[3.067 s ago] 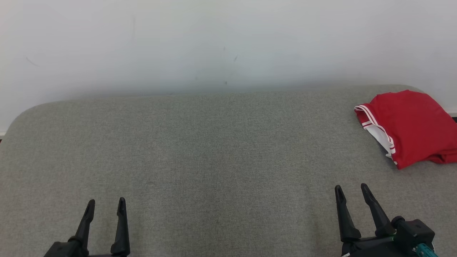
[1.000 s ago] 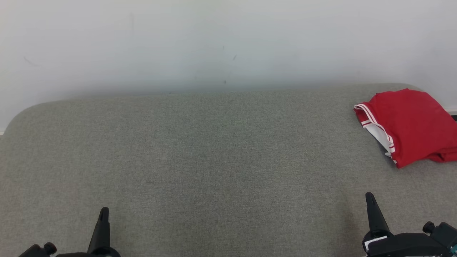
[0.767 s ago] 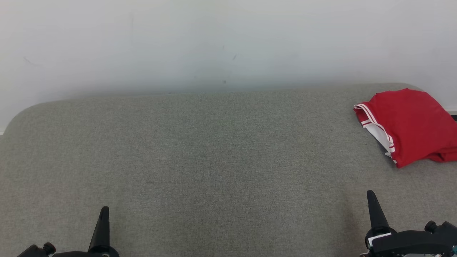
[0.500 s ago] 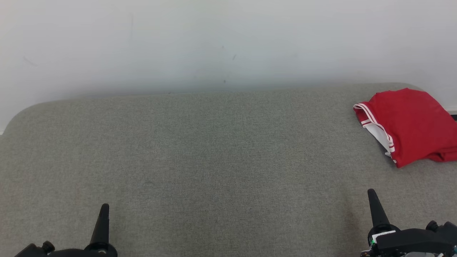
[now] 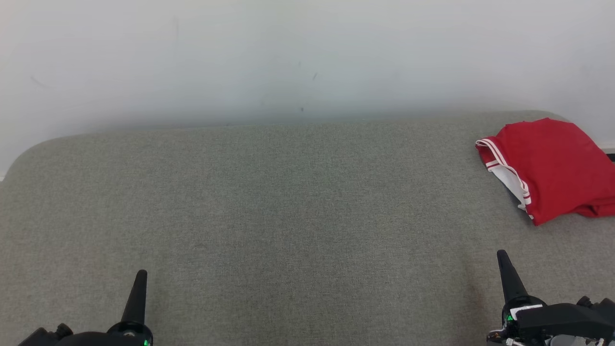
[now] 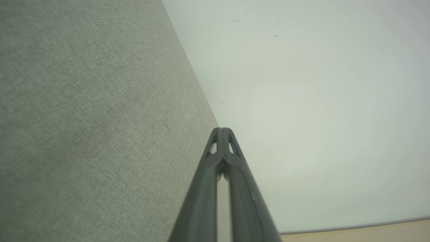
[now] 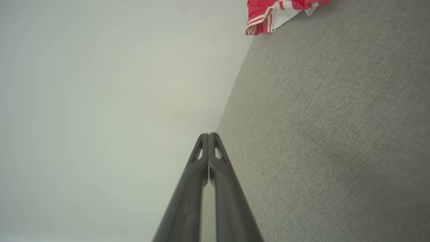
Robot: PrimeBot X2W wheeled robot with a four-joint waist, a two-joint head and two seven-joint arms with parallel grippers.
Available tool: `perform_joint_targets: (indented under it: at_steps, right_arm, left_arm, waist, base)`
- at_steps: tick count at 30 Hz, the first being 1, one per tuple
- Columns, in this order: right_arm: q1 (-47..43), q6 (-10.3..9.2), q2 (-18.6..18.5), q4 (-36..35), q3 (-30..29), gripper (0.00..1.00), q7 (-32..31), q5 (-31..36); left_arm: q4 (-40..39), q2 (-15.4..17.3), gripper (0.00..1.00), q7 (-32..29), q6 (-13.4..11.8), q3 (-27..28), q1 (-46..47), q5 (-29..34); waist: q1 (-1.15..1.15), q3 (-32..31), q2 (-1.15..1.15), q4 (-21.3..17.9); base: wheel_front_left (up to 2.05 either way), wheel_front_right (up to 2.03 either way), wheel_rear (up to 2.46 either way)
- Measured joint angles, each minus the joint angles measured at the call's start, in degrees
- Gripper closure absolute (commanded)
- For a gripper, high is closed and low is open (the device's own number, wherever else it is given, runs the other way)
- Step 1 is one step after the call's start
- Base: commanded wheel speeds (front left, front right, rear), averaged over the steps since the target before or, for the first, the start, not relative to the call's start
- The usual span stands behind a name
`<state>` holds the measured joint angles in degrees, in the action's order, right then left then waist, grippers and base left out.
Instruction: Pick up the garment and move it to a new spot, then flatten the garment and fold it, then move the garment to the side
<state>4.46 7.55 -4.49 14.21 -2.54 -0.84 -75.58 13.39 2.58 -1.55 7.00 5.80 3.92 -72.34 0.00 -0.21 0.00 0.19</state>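
The garment [image 5: 552,163] is red with white-striped trim and lies folded at the far right of the grey fabric surface [image 5: 288,216]; its striped edge [image 7: 275,13] shows at the top of the right wrist view. My left gripper [image 5: 140,278] sits at the lower left, shut and empty, its fingertips [image 6: 221,131] pressed together. At the lower right my right gripper [image 5: 502,257] is likewise shut with nothing in it, fingertips [image 7: 209,136] touching, a good way in front of the garment.
A plain white wall [image 5: 288,57] rises behind the grey surface. The surface has rounded far corners and its left edge [image 5: 9,168] curves away. A strip of tan floor [image 6: 369,232] shows in the left wrist view.
Three seconds ago both grippers stood open with two fingers apart; now each shows as a single shut point. Over the last second both fingertips crept slightly up the view. The garment stays put.
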Motion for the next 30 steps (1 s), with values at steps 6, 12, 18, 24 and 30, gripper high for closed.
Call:
perform_joint_targets:
  at_steps: [6, 12, 18, 24, 30]
  right_arm:
    - [0.2, 0.0, 0.1, 0.0, -0.38, 1.0, -0.69, -2.23]
    - [0.33, 0.0, 0.24, 0.0, -0.83, 1.0, -1.41, -4.7]
    - [0.62, 0.0, 0.35, 0.0, -1.27, 1.0, -2.15, -7.34]
    - [1.0, 0.0, 0.46, 0.0, -1.71, 1.0, -2.72, -9.78]
    - [1.28, 0.0, 0.56, 0.0, -2.11, 1.0, -3.3, -11.8]
  left_arm:
    - [0.11, 0.02, 1.0, -0.66, 0.02, 0.11, 0.33, -2.65]
    - [0.27, 0.04, 1.0, -1.46, 0.05, 0.23, 0.62, -5.67]
    - [0.45, 0.07, 1.0, -2.09, 0.07, 0.32, 0.87, -8.58]
    - [0.56, 0.08, 1.0, -2.77, 0.09, 0.4, 1.38, -10.98]
    - [0.64, 0.1, 1.0, -3.5, 0.13, 0.49, 1.52, -13.6]
  waist:
    - [0.0, 0.03, 0.0, -0.02]
    - [0.0, 0.07, 0.0, -0.05]
    - [0.0, 0.11, 0.0, -0.07]
    - [0.0, 0.14, 0.0, -0.1]
    - [0.0, 0.18, 0.0, -0.12]
  base:
    - [0.0, 0.0, 0.0]
    - [0.0, 0.0, 0.0]
    - [0.0, 0.0, 0.0]
    - [0.0, 0.0, 0.0]
    - [0.0, 0.0, 0.0]
